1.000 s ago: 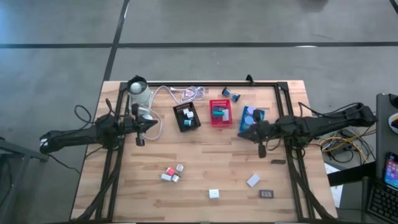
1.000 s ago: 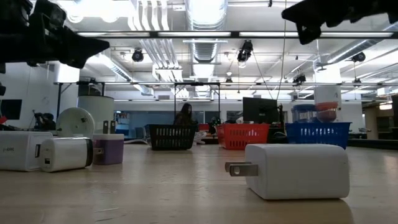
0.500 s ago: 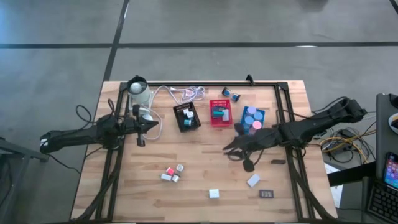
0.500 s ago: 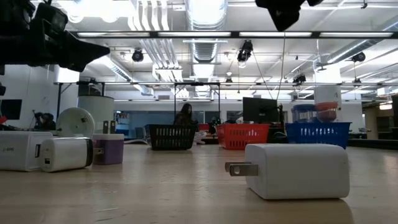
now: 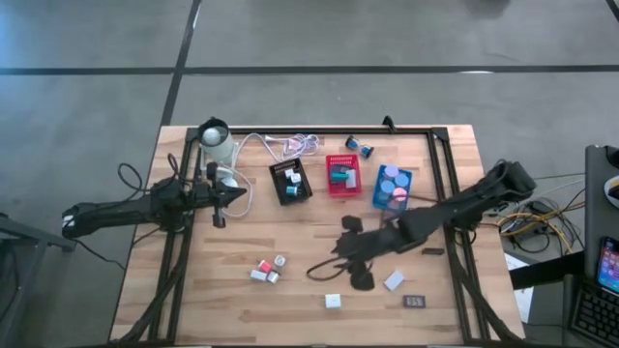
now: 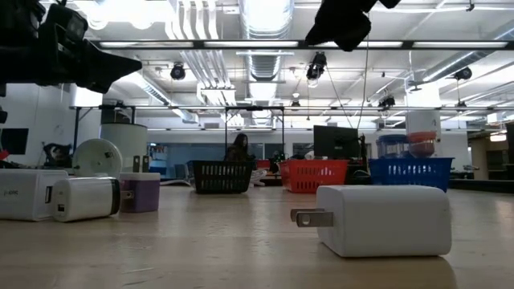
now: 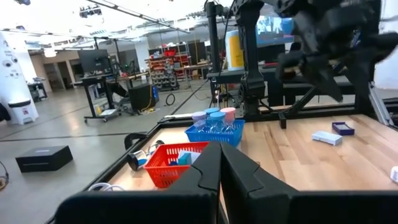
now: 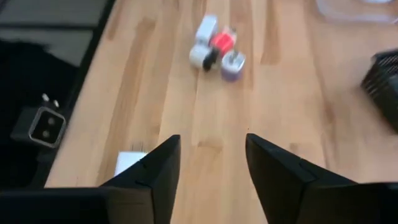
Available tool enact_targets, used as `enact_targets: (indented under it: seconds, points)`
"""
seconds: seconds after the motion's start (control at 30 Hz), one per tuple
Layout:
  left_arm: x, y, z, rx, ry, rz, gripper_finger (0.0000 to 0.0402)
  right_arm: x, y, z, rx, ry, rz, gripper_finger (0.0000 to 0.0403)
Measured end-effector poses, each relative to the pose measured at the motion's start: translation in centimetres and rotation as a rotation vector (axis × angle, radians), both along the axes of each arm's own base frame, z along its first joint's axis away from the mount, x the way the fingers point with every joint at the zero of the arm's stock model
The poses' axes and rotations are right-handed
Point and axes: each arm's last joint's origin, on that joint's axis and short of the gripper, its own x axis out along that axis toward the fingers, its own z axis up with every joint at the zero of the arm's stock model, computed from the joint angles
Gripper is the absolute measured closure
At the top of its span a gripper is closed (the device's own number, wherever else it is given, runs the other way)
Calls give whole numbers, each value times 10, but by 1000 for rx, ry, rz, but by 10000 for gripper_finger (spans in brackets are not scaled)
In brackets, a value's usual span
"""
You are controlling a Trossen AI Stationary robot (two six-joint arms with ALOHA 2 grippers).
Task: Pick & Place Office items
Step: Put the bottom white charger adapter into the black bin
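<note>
The right gripper (image 5: pixel 324 268), fingers spread and empty, hangs above the bare wood between the white block (image 5: pixel 333 301) and the small cluster of blocks (image 5: pixel 266 269), so this looks like the reach toward a pick; next it must choose one and descend. The right wrist view, like the high view, shows the cluster's pink piece clearly. The left gripper (image 5: pixel 232 194), fingers pressed together, waits beside the black tray (image 5: pixel 290 181)
</note>
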Motion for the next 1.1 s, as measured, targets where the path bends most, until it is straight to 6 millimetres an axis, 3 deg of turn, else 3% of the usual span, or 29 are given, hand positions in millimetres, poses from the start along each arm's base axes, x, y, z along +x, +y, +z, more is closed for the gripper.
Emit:
enact_targets:
  seconds: [0.37,0.63,1.1]
  points:
    - [0,0,0,-7,1,0,396,43,38,-18,-86,244,29,194]
    - [0,0,-1,-9,2,0,396,45,51,-43,-46,373,71,191]
    - [0,0,-1,-39,-3,5,396,48,72,-64,-35,363,48,176]
